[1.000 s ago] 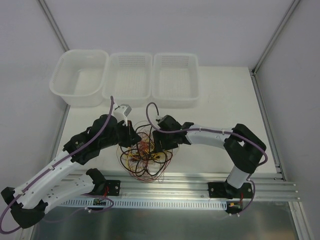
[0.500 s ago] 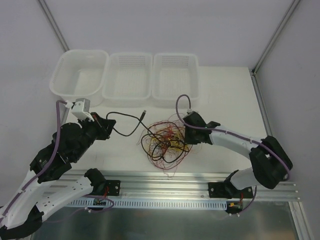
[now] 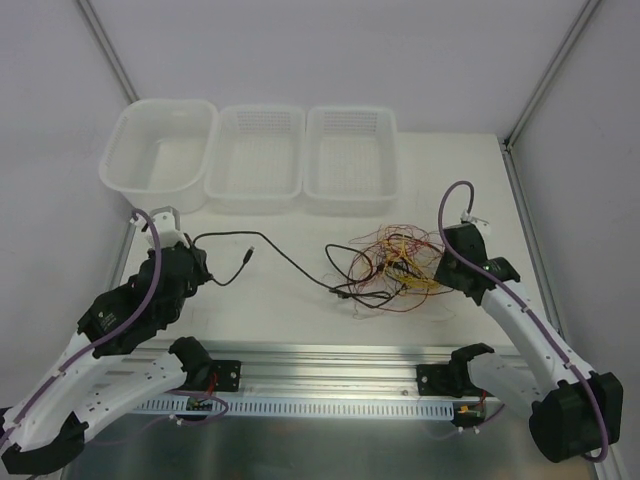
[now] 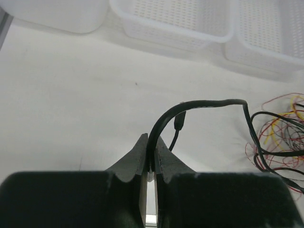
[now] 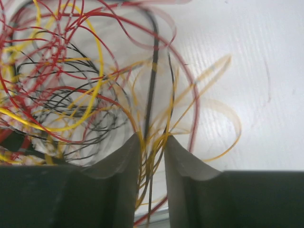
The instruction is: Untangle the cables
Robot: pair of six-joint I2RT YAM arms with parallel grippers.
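The left end effector [image 4: 151, 156] is clamped on a black cable [image 4: 204, 103], which rises between its closed fingers and arches off toward 2 o'clock in the wrist view. The right end effector [image 5: 153, 142] has its fingers drawn almost together, with several yellow and black strands threaded through the narrow gap. It appears to be pinching them, though motion blur keeps me from being certain.

A second ago both end effectors were buried in one knot at the middle of the bench [image 3: 300, 225]. Since then they have pulled apart, the left [image 3: 197, 265] toward 9 o'clock and the right [image 3: 440, 268] toward 3 o'clock. The cables [image 3: 395, 265] travelled with the right arm and now lie at 3 o'clock. The black cable [image 3: 290, 262] is stretched out across the bench between them, and its free plug end lies near the left end effector.

I judge that one strand is mostly freed, but its far end still disappears into the bundle.
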